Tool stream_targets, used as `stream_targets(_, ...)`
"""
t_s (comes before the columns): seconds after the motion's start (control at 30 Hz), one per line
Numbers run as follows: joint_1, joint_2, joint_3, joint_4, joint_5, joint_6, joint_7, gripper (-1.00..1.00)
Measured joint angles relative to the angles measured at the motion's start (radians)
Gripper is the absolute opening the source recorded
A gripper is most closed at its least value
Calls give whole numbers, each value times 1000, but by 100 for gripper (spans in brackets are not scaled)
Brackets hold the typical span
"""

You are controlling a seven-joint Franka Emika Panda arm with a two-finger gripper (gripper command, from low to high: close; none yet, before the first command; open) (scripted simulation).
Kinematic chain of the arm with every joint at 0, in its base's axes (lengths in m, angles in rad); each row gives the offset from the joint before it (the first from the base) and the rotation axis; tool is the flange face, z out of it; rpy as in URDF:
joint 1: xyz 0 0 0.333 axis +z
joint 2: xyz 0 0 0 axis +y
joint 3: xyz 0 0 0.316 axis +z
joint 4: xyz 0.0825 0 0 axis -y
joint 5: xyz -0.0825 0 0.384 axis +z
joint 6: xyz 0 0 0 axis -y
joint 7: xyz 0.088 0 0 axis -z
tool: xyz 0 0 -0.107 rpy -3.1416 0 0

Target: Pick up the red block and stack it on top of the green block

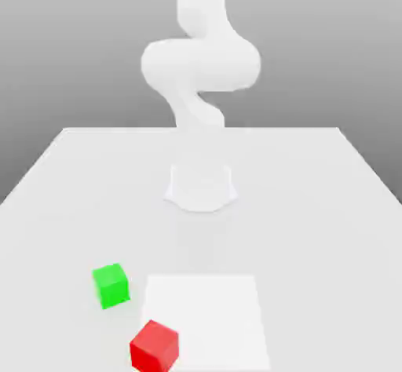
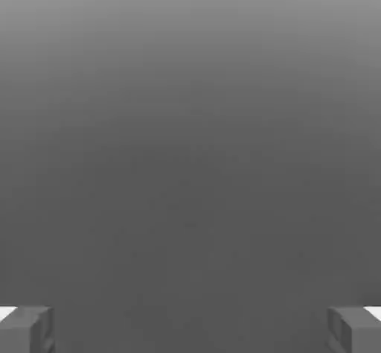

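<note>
Resting apart, red block (image 1: 154, 346), green block (image 1: 111, 285)

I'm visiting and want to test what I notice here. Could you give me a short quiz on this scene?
1. True or false: the red block sits on top of the green block.
2. Which block lies nearer the arm's base? A red, B green.
3. The gripper fingers are spread ____.

Key: 1 false, both rest apart on the table; 2 B; 3 open, with nothing between them.
</note>
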Motion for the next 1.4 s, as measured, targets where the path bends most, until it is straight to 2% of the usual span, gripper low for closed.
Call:
stream_targets(0.5, -103, 551, 27, -71, -50, 194, 232, 0)
stream_targets(0.83, -139, 911, 17, -118, -16, 325, 337, 0)
stream_targets(1.0, -137, 1091, 10, -98, -17, 461, 350, 0)
stream_targets(1.03, -136, 1112, 9, -95, -18, 479, 351, -100)
stream_targets(1.23, -136, 1123, 9, -94, -20, 488, 352, -100)
stream_targets(1.4, -142, 987, 16, -115, -11, 374, 346, -100)
